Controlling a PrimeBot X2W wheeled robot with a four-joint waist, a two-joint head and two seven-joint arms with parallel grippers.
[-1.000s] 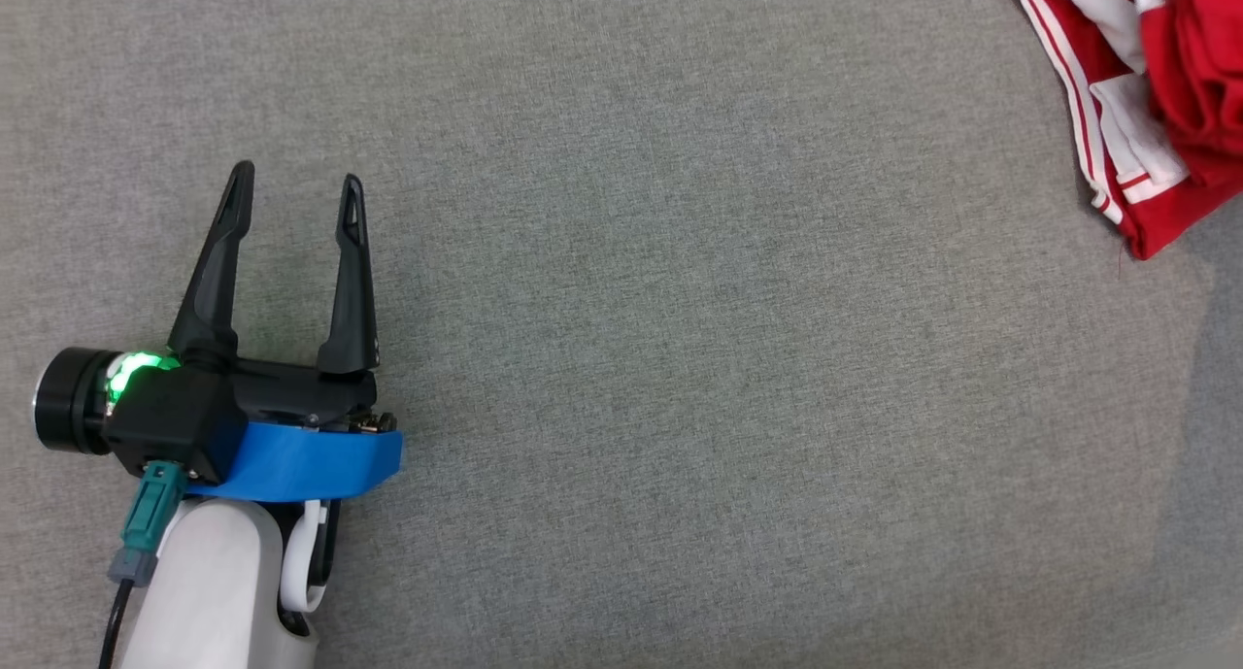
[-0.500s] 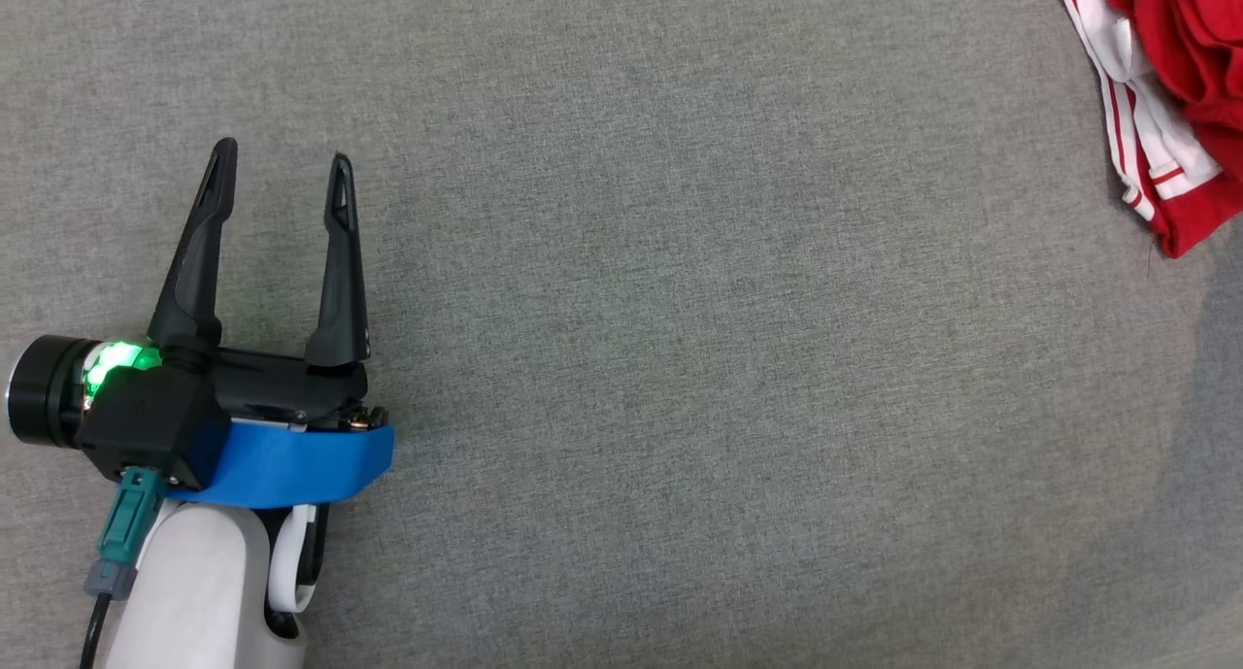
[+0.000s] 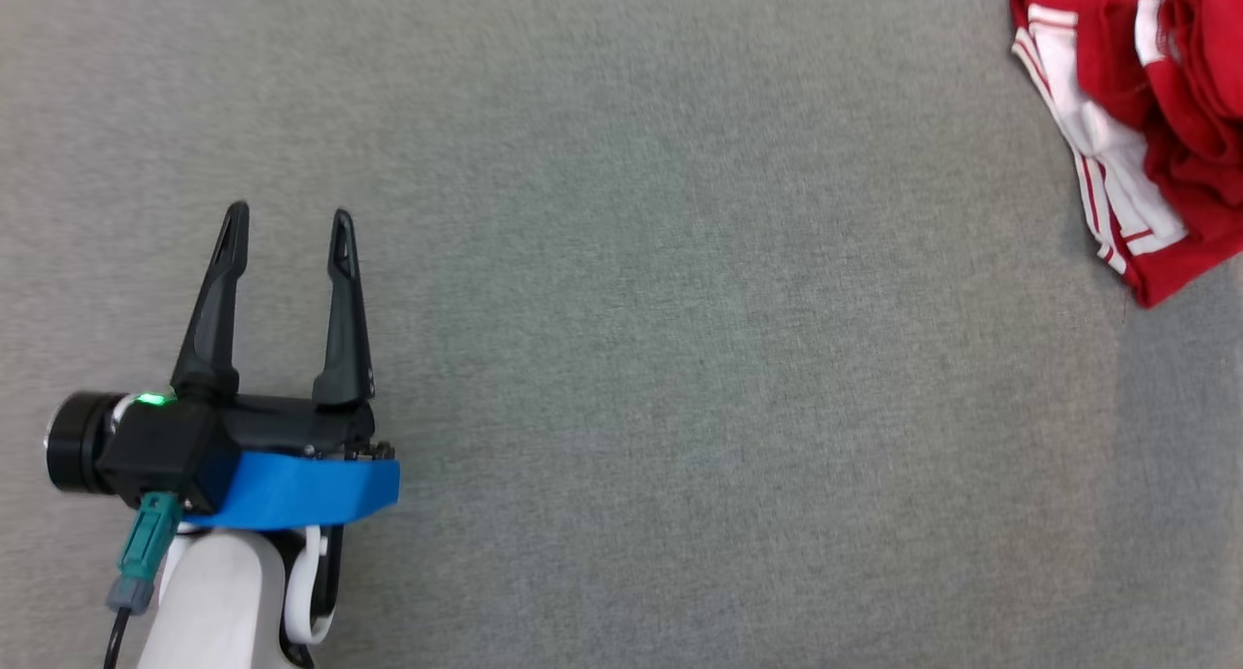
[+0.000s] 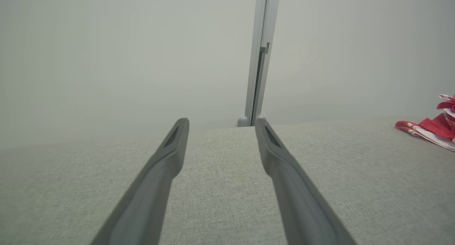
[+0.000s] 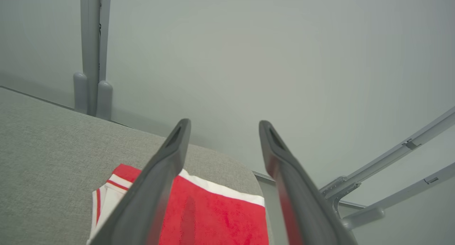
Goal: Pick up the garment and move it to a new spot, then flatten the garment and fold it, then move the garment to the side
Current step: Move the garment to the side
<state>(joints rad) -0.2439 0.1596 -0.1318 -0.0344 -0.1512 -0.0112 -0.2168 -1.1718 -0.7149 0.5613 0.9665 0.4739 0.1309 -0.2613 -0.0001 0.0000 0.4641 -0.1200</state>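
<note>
The crumpled red-and-white fabric garment [image 3: 1180, 164] is lying at the right edge of the grey cloth table [image 3: 680, 358], beneath the dark two-fingered right gripper [image 5: 224, 126], which is hanging wide open and empty. The left gripper [image 3: 289, 215], likewise spread and empty, is hovering well apart.

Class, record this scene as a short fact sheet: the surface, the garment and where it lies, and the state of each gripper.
Surface: grey fabric-covered table
Clothing: red and white garment, crumpled, at the far right edge of the head view
Left arm: left gripper open, empty, over bare table, well apart from the garment
Right arm: right gripper open, fingers spread above the garment, not closed on it
</note>
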